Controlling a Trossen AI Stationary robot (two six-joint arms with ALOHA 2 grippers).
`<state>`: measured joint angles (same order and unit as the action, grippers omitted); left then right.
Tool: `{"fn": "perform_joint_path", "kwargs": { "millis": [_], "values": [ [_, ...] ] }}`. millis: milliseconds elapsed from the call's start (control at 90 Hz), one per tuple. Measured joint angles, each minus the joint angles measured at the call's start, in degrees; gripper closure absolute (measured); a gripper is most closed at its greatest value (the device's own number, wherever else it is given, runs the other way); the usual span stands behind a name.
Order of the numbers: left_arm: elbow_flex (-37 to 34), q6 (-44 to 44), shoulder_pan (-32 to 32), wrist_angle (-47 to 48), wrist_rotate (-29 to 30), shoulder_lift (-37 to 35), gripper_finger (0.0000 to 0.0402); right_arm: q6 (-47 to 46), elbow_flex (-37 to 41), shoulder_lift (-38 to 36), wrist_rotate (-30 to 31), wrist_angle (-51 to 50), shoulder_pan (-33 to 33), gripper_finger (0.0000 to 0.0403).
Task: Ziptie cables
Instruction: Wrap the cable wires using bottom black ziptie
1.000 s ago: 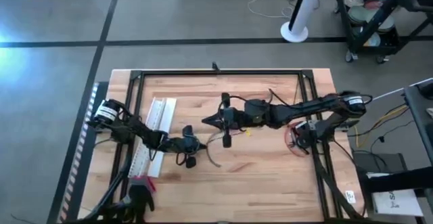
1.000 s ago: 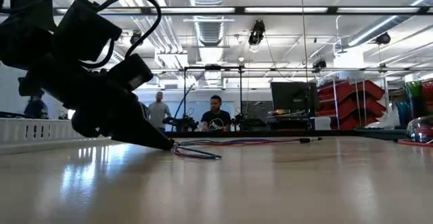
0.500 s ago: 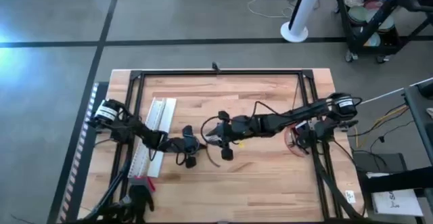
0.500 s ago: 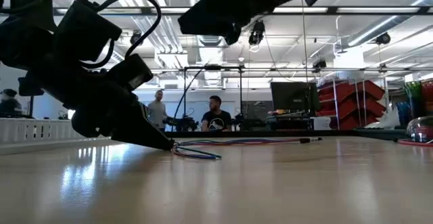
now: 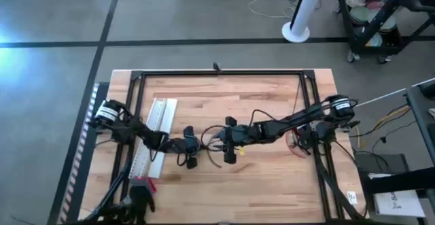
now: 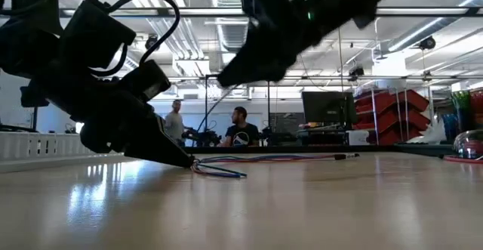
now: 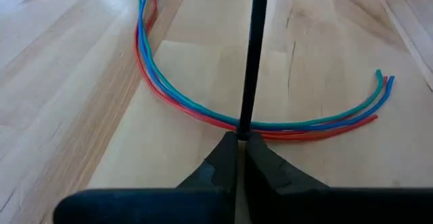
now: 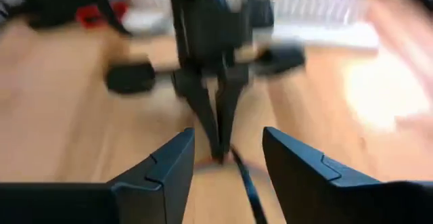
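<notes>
The cables point(image 7: 177, 97), thin red, blue and teal wires, lie in a curve on the wooden table point(image 5: 272, 177); they also show in the low view point(image 6: 226, 171). My left gripper point(image 7: 238, 137) is at the middle of the table point(image 5: 200, 145), shut on a thin black ziptie point(image 7: 254, 55) that crosses the cables. My right gripper point(image 8: 226, 143) faces it from the right point(image 5: 216, 143) and is open. Its fingers stand on either side of the ziptie's far part point(image 8: 247, 182). It hangs above the table point(image 6: 230, 76). My left gripper pinches the black ziptie's near end point(image 7: 241, 128) between its two fingertips. The fingers slant down from the table's left, their tips at the table top point(image 6: 185, 162). The ziptie runs straight on ahead of the fingers, in line with them, across the curved cables.
A long white flat strip point(image 5: 155, 126) lies at the left beside the left arm. A red item point(image 5: 145, 184) and a dark glove point(image 5: 138, 201) are at the near left. A red ring-like thing point(image 5: 296, 142) sits at the right. Black frame rails point(image 5: 217, 73) border the table. People stand in the room behind.
My right gripper has gone toward the table's near edge and come lower, closing in on my left gripper and the ziptie. My left gripper, the ziptie and the cables have stayed where they were.
</notes>
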<state>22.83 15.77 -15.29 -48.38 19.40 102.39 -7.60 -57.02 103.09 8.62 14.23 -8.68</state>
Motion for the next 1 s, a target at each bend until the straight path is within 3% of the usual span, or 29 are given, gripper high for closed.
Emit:
{"fn": "perform_joint_path", "kwargs": {
  "millis": [344, 567, 789, 1000],
  "values": [
    [0.0, 0.0, 0.0, 0.0, 0.0, 0.0, 0.0402, 1.2, -2.1, 11.1, 0.7, 9.0, -0.8, 0.0238],
    [0.0, 0.0, 0.0, 0.1, 0.0, 0.0, 0.0402, 2.7, -5.8, 15.9, 1.5, 8.8, 0.4, 0.0251],
    [0.0, 0.0, 0.0, 0.3, 0.0, -0.1, 0.0402, 2.7, -6.4, 16.7, 1.7, 8.8, 0.9, 0.0290],
    [0.0, 0.0, 0.0, 0.4, 0.1, -0.1, 0.0402, 2.6, -6.4, 16.4, 1.4, 8.7, 1.3, 0.0350]
  ]
}}
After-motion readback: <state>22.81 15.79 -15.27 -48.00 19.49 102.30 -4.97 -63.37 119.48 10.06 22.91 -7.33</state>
